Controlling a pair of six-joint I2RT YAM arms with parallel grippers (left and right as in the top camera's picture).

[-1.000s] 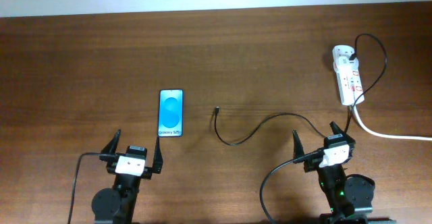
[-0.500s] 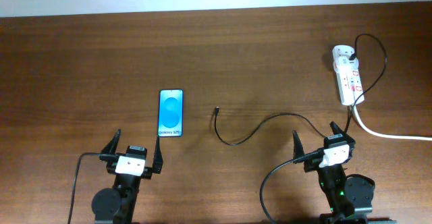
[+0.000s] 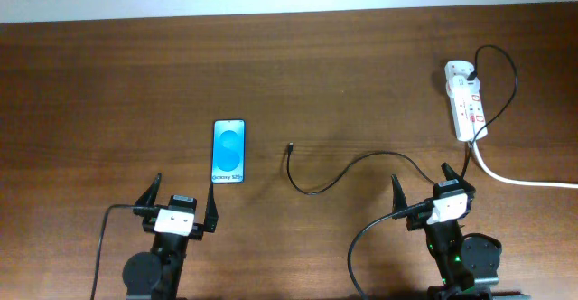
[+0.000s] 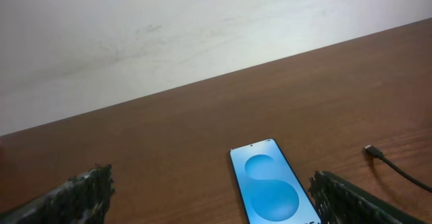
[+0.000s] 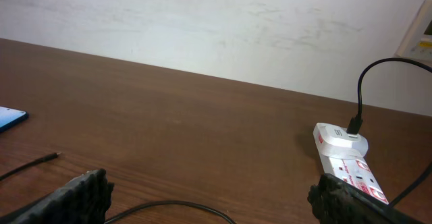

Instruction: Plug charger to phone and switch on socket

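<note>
While both pairs of jaws stand spread wide and empty, the left gripper (image 3: pixel 185 190) sits just in front of the phone (image 3: pixel 228 152) (flat, blue screen up) and the right gripper (image 3: pixel 419 175) sits beside the charger (image 3: pixel 318 189), a curvy black cable whose free tip lies near the phone, not touching it. The white socket (image 3: pixel 467 110) lies further off.

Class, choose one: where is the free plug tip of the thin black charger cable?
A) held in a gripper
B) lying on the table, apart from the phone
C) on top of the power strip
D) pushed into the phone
B: the plug tip lies on the table with bare wood between it and the phone.
</note>
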